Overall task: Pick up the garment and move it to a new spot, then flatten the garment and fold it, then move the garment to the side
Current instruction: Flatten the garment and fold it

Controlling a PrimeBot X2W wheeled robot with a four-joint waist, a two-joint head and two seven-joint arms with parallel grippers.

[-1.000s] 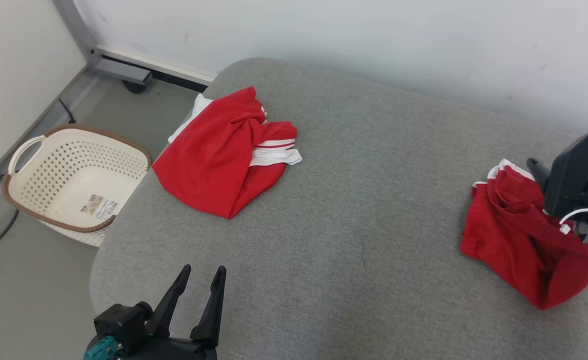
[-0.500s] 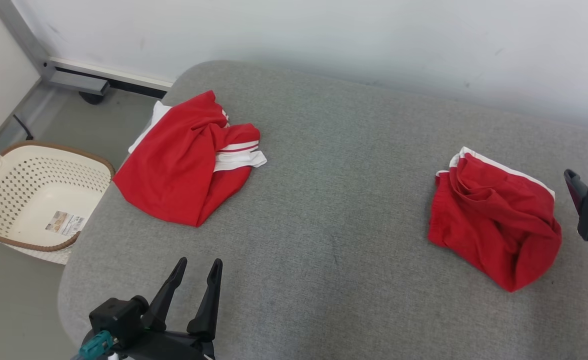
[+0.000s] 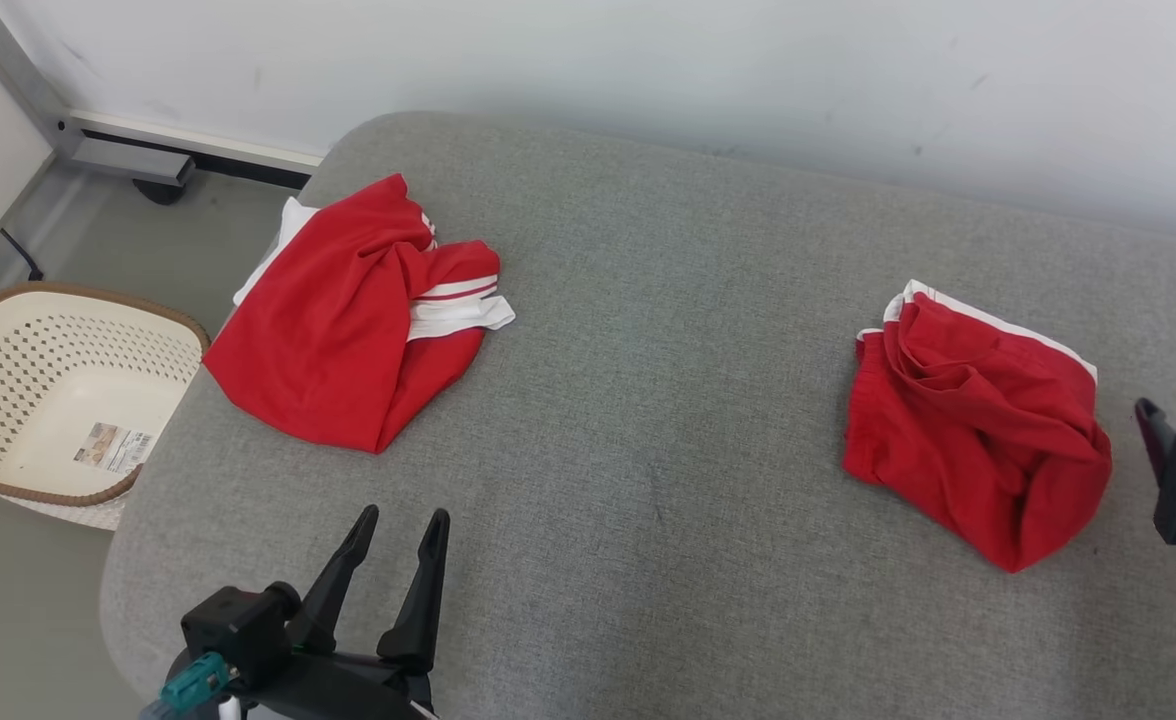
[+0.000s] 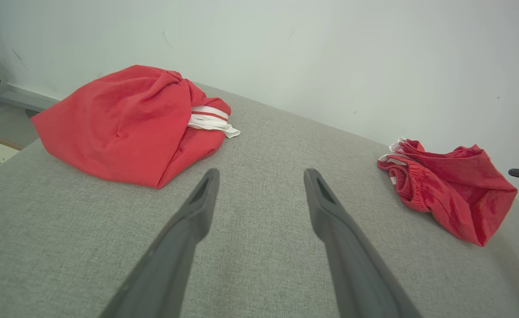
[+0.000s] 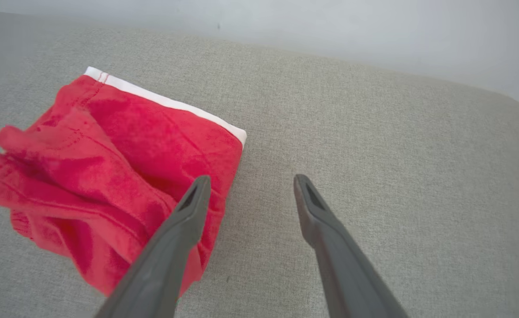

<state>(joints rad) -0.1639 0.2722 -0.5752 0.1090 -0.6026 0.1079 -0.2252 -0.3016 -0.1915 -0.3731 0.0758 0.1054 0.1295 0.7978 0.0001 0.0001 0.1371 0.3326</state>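
A grey fabric-covered surface (image 3: 668, 450) stands against a pale wall (image 3: 648, 70), with two crumpled red garments lying well apart on it. The task's garment, as I judge it, is the red garment with a white edge band (image 3: 978, 430), bunched near the surface's right end, because the right jaws hang just beside it, spread as wide as they go and holding nothing; in the right wrist view one dark finger (image 5: 184, 221) overlaps the garment's near edge while the other is over bare covering, and I cannot tell whether it touches the cloth; the left jaws, also fully spread and empty, sit low at the near edge, pointing at the bare middle; the red garment with white striped trim (image 3: 338, 330) lies at the far left corner, partly over the edge. The step in hand looks like arranging the garment where it lies, after an earlier grasp; to do it well the right jaws should probably come down over a raised fold rather than the flat hem, pinch the cloth firmly, and draw it out smoothly before letting go. On the floor at left sits a cream perforated laundry basket (image 3: 38, 370) with a brown rim; a printed label (image 3: 111, 447) lies inside it, too small to read; no brand or writing is legible on either garment.
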